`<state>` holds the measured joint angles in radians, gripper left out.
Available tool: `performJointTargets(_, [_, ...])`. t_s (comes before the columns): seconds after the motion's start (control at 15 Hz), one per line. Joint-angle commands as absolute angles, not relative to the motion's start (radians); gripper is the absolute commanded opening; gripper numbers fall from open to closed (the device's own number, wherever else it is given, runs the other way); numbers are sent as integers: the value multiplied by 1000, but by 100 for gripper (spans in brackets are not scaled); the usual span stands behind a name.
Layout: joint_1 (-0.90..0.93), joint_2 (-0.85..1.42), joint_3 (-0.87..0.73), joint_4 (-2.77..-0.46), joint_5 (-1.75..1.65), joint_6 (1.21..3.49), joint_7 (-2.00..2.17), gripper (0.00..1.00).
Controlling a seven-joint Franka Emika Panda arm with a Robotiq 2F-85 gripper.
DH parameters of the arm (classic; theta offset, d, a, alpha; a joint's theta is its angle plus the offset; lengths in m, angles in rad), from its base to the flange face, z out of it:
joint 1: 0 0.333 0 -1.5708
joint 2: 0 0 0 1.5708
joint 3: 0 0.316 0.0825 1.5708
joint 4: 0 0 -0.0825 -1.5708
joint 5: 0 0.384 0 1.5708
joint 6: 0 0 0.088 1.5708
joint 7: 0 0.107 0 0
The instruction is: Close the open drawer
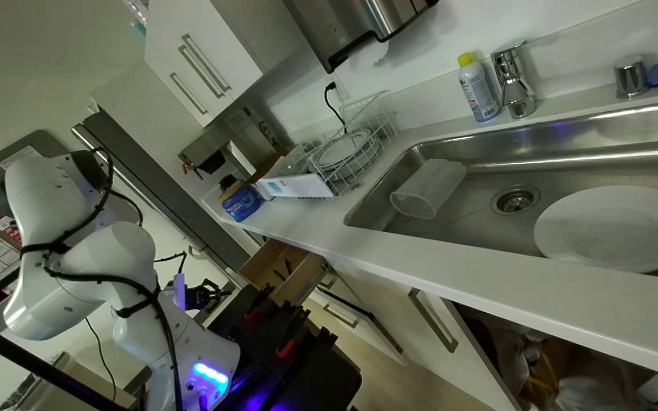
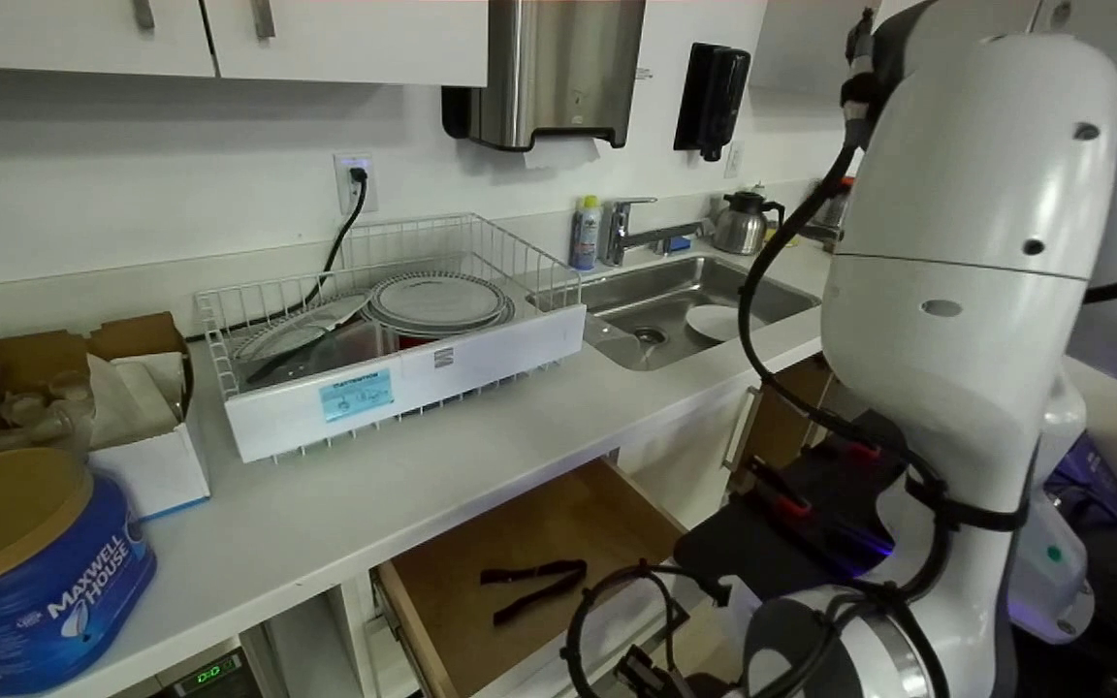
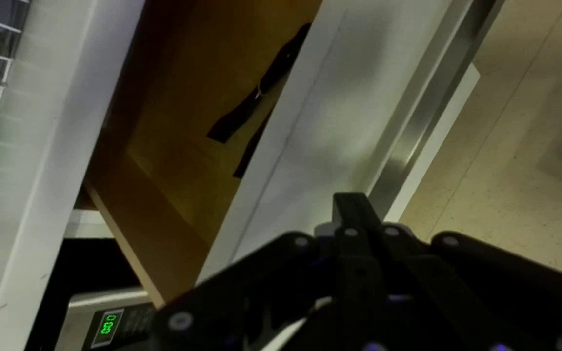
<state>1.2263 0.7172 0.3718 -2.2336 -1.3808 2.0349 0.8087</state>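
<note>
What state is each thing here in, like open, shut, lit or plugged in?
Drawer: pulled open
Fingers: closed together
Cluttered cupboard: open
Upper cabinet doors: shut
Coffee tub: lid on
Appliance display: lit green
Robot's light: glowing blue
Black plug: plugged in
Faucet: no water visible
Translucent container: lying on its side
Paper dispenser: paper sticking out
</note>
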Motion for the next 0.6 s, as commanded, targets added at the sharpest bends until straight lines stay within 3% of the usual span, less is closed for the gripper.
performJointTargets(0.0, [1215,781,342,-2190,-1390,2004,811,0])
performJointTargets(0.53, [1233,828,285,-2122,-1511,1896,872,0])
